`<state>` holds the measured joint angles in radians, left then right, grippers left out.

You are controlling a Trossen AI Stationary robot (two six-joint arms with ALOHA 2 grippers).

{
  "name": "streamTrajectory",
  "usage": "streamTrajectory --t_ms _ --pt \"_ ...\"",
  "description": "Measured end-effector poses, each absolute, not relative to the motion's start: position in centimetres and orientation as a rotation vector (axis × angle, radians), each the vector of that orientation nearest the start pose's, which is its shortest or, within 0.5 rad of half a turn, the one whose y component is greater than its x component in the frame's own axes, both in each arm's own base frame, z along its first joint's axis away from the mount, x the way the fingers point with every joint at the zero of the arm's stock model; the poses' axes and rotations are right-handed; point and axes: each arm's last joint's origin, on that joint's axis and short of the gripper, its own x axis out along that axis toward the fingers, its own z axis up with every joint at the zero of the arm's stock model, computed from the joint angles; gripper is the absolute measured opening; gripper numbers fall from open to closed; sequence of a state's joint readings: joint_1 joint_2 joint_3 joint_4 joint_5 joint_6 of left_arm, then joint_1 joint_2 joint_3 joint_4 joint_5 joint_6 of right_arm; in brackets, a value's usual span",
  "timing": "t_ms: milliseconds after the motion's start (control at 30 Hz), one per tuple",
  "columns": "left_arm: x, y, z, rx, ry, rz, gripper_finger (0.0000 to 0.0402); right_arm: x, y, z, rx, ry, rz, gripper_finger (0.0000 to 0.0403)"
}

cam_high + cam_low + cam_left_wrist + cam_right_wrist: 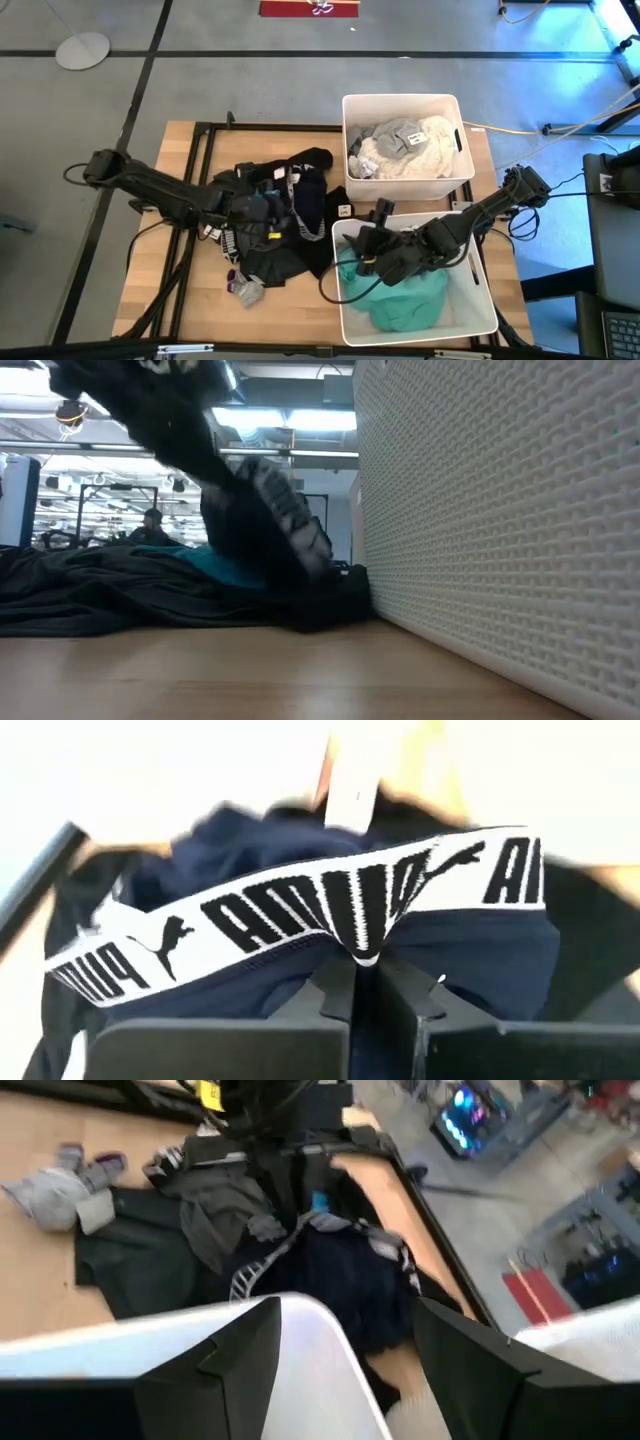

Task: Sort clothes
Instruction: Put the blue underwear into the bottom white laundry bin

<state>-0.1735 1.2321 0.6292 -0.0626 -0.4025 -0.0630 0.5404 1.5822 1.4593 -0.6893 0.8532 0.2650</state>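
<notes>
A pile of dark clothes (285, 235) lies on the wooden table, left of the two white bins. My left gripper (275, 210) is over the pile, shut on navy underwear with a white lettered waistband (300, 910). A grey sock (245, 290) lies at the pile's near edge. My right gripper (365, 250) is open and empty over the left rim of the near bin (480, 310), which holds a teal garment (410, 295). The far bin (350, 110) holds white, cream and grey clothes (405, 145). My left gripper pinches the white waistband (362, 935) of the navy underwear between its two fingers, about midway along the band. The band is bunched into a fold at the fingertips. The navy cloth trails beyond it onto the dark pile.
The near bin's white wall (500, 540) fills the right of the low view, with the dark pile (120, 595) to its left. The near bin's rim (320, 1330) lies between my right gripper's spread fingers. A black metal frame (205, 135) runs along the table's left and far sides.
</notes>
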Motion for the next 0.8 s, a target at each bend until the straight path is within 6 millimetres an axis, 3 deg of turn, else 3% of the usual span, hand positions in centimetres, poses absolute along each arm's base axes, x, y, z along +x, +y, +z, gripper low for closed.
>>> streamTrajectory --t_ms 200,533,800 --pt "22.7 -3.8 23.5 0.138 0.475 0.188 0.0009 31.2 15.2 34.7 -0.294 0.473 -0.278 0.023" --pt "21.8 -4.1 25.8 0.141 0.333 0.16 0.0012 35.4 9.6 35.5 -0.013 0.357 -0.178 0.023" --pt "22.0 -4.2 26.2 0.147 0.283 0.157 0.0013 38.7 6.3 32.5 0.098 0.405 -0.211 0.023"
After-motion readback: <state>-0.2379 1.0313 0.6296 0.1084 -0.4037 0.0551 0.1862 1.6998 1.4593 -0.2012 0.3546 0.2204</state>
